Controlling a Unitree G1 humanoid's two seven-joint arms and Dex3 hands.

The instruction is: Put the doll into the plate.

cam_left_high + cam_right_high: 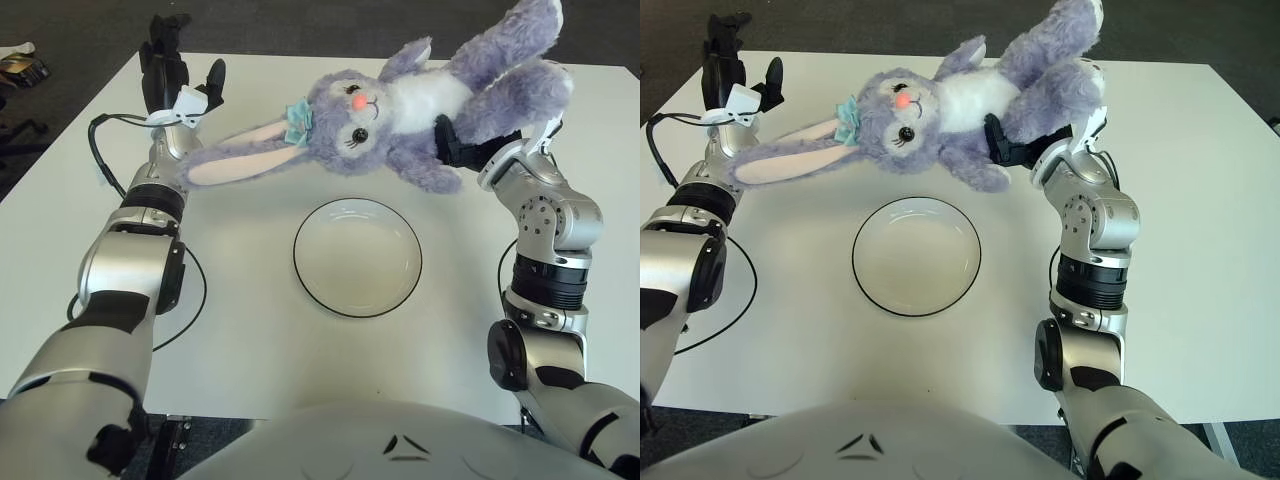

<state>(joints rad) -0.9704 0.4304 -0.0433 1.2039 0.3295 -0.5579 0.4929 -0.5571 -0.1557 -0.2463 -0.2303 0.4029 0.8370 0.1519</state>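
- While the left hand (178,70) shows at about ten o'clock from the plate, its dark fingers spread and gripping nothing, the doll's long pink-lined ear (232,162) droops just in front of its wrist; whether the two touch I cannot tell.
- Moving right, the doll (400,110), a purple plush rabbit with a teal bow, hangs tilted above the white table (300,350), head toward eleven o'clock of the plate and legs toward one o'clock.
- Below it, the plate (357,257) sits empty, white with a dark rim.
- At the far right, the right hand (470,152) is clamped on the doll's body near the hip, fingers sunk into the fur.
- Judging by the sagging ear, the doll is light, soft and floppy, not fragile.
- A hold on the thick torso looks soundest; limbs and ears would stretch and swing.
- Loose ears may spill over the rim, so the head probably wants lowering at the plate's centre.
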